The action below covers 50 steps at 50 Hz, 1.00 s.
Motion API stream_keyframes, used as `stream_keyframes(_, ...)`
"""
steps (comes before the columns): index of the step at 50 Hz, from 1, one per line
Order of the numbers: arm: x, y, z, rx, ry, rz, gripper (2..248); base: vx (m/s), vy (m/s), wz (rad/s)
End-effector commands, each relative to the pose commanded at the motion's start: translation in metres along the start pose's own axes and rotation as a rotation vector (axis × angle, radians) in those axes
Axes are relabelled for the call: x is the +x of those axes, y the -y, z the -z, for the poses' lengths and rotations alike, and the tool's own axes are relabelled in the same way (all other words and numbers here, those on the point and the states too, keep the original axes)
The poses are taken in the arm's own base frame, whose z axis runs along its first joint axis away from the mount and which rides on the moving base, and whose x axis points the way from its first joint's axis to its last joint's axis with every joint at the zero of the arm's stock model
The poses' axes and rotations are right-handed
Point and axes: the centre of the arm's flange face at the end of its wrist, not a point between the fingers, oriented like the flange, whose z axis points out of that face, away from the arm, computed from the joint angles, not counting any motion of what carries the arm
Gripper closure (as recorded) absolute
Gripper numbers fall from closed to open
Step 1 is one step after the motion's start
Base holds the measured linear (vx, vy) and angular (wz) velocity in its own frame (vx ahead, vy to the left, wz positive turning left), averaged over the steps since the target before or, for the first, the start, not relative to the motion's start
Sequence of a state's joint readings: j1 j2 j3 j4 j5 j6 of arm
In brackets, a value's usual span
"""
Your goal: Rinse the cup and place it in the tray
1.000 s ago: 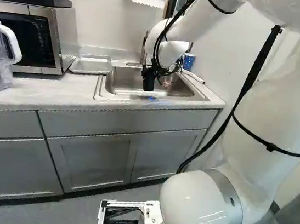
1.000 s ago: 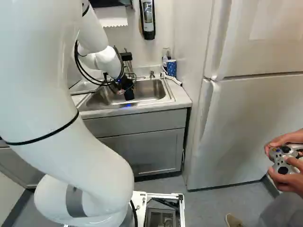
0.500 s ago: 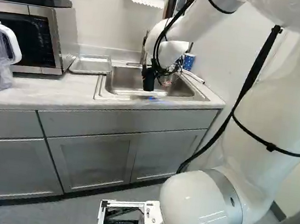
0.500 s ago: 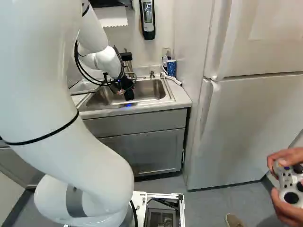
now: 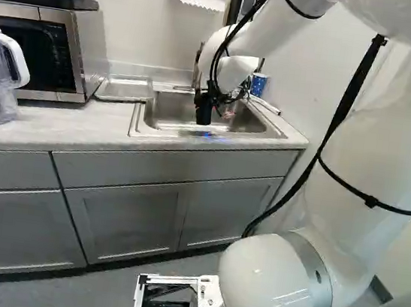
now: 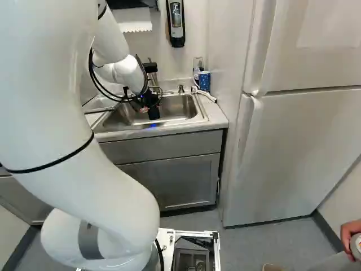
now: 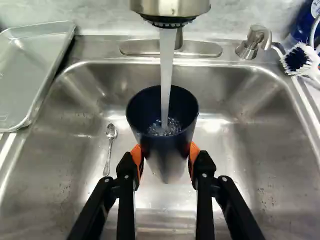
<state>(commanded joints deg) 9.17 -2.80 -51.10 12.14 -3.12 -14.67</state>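
Above shiny sink (image 7: 240, 150) set in counter (image 5: 27, 126), between tray (image 7: 30, 70) and brush (image 7: 296, 61). Near fridge (image 6: 293, 158). With open space to both side edges. Pinching dark cup (image 7: 162, 145) in gripper (image 6: 151, 108), under water (image 7: 166, 65) from tap (image 7: 170, 7). With spoon (image 7: 108, 150) down in sink.

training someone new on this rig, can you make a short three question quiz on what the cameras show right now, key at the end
1. Fill in the missing word: the gripper holds the cup between its ____ pads.
2. Multiple choice: what lies on the bottom of the sink, beside the cup?
a) a fork
b) a spoon
c) a plate
3. True or false: water from the faucet is running into the cup.

Key: 1 orange; 2 b; 3 true
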Motion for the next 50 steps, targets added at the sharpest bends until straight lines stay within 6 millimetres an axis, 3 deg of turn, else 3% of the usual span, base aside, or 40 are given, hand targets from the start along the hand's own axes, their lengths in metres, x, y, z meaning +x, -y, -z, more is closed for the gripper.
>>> stream_keyframes(50,0.0,0.0,0.0,0.0,0.0,0.0,139,0.0,0.0,0.0)
